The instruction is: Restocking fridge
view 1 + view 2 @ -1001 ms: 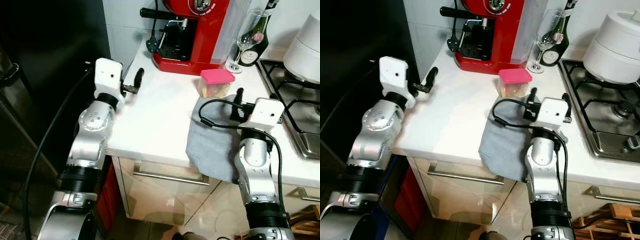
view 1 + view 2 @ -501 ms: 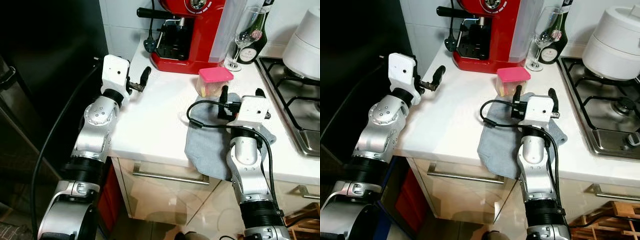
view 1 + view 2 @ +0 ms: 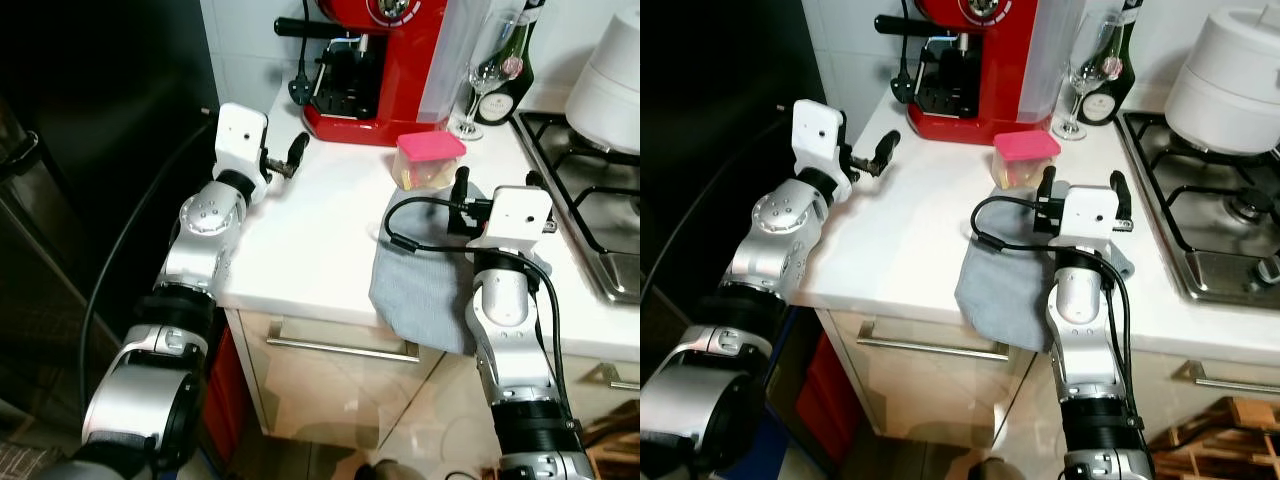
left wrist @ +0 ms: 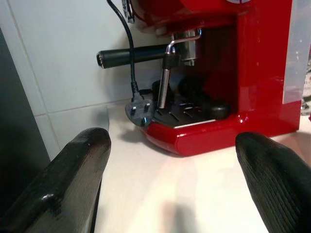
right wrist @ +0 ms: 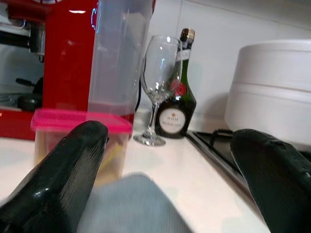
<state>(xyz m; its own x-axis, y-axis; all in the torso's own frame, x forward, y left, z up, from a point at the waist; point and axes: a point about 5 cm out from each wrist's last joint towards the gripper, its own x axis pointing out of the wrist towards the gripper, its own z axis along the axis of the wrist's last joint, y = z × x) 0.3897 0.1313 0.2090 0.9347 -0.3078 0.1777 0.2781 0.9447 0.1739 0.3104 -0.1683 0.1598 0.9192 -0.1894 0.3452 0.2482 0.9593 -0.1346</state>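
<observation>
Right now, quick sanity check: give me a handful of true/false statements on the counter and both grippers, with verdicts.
1. The container with the pink lid is held in the right gripper. False: the gripper is open, over the grey cloth, and the container sits just beyond its fingers.
2. The left gripper is open and holds nothing. True.
3. The wine glass lies on its side. False: it stands upright beside the dark bottle.
4. The grey cloth hangs over the counter edge. True.
5. The espresso machine is blue. False: red.
</observation>
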